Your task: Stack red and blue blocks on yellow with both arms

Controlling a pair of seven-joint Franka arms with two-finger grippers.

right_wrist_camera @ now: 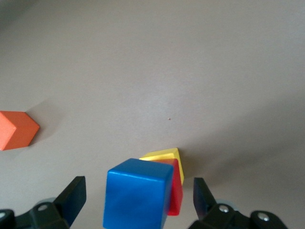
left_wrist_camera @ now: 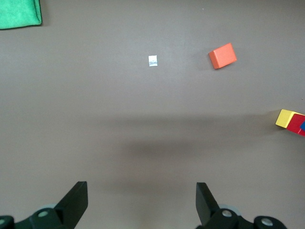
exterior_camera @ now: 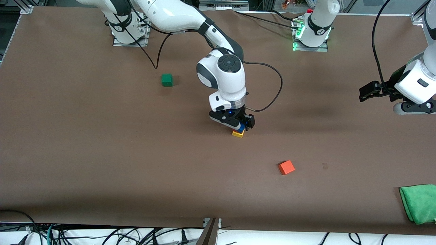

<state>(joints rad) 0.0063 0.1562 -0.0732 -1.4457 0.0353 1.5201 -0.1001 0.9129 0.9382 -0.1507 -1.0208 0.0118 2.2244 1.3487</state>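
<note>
A green cube [exterior_camera: 167, 80], an orange cube [exterior_camera: 286, 167] and a folded green cloth [exterior_camera: 419, 203] lie well apart.

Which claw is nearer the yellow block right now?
The right claw: it's directly over the yellow block and its stack. The left claw waits open toward the left arm's table end.

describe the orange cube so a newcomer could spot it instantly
Start at the right gripper over the block stack mid-table. The orange cube lies alone, nearer the front camera, toward the left arm's end. It is the only orange block; the green cube sits near the right arm's base.
</note>
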